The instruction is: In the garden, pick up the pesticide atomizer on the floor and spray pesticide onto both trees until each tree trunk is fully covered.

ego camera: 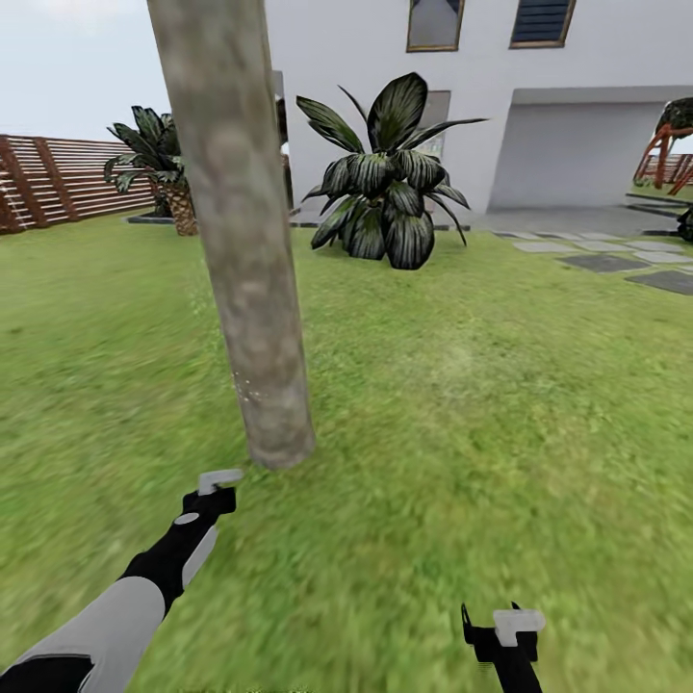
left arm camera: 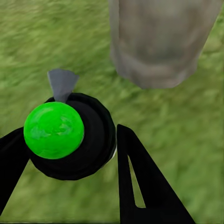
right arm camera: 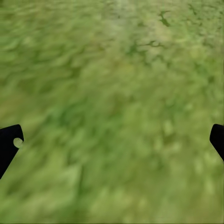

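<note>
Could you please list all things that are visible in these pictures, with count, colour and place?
tree trunk: one, grey-brown, on the lawn ahead of the left arm
pesticide atomizer: one, black with a green dot, between the left gripper's fingers
broad-leaf plant: one, dark green, before the white house
short palm: one, beside the fence
stepping stones: several, grey, far right
left gripper: black, shut on the atomizer
right gripper: black, open over grass
</note>
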Motion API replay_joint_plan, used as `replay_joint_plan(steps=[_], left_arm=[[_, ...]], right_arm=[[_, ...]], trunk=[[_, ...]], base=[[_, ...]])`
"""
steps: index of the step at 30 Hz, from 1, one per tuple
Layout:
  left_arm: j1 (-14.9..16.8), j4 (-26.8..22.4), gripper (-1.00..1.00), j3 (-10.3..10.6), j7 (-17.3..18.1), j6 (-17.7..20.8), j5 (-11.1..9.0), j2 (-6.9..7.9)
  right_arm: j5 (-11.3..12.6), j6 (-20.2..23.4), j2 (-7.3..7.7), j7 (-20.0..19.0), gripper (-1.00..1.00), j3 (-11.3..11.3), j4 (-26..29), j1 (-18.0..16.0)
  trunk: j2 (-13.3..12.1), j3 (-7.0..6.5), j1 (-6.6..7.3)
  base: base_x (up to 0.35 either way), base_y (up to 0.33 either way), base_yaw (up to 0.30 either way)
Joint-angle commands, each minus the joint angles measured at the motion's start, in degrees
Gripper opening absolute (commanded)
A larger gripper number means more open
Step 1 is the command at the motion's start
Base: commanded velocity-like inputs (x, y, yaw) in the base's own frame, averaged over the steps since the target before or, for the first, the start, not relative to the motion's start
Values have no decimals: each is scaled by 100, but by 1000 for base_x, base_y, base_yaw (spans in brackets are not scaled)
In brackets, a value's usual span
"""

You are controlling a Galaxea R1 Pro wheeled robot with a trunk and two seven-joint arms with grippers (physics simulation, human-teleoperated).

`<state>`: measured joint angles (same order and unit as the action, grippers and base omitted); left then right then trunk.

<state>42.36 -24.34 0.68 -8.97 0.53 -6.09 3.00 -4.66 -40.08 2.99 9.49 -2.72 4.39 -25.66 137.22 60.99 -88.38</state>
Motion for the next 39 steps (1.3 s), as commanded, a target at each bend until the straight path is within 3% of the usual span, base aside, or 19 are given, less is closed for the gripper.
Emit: replay_joint_plan(steps=[1,11,16,21,23,28,29,32,34,35,37,39], left_arm=[[0,-1,-100,1,0,0,2,-1],[0,-31,-100,2,12,10,1,0],[39,-85,-100,54,73,106,43,-60],[87,-478,-100,83,195,842,59,-77],[88,-562,-100,184,234,908,64,-119],[150,-836,-100,866,225,1001,81,-412],[171,-1293,-100,1034,166,1577,73,-414],[177,-1553,-100,825,197,1813,42,-282],[176,-1678,-100,571,221,1854,21,-64],[176,-1719,-100,539,227,1866,22,-28],[170,-1900,-100,533,244,2010,46,-77],[168,-2187,-100,535,265,2313,59,-241]], right_arm=[[0,0,0,0,100,0,0,0],[0,0,0,0,100,0,0,0],[0,0,0,0,100,0,0,0],[0,0,0,0,100,8,8,0],[0,0,0,0,100,6,9,0],[0,0,0,0,100,9,9,0],[0,0,0,0,100,9,9,0],[0,0,1,0,100,9,9,0],[0,0,0,0,100,9,9,0],[0,0,0,0,100,9,9,0],[0,0,0,0,100,9,9,0],[0,0,2,-1,100,9,9,0]], trunk=[[0,0,0],[0,0,0],[0,0,0],[0,0,0],[0,0,0],[0,0,0],[0,0,0],[0,0,0],[0,0,0],[0,0,0],[0,0,0],[0,0,0]], base=[[0,-272,276],[0,-116,269],[0,-1,50],[0,0,1],[0,0,0],[0,0,0],[0,0,0],[0,0,0],[0,0,0],[0,0,0],[0,0,0],[0,0,0]])
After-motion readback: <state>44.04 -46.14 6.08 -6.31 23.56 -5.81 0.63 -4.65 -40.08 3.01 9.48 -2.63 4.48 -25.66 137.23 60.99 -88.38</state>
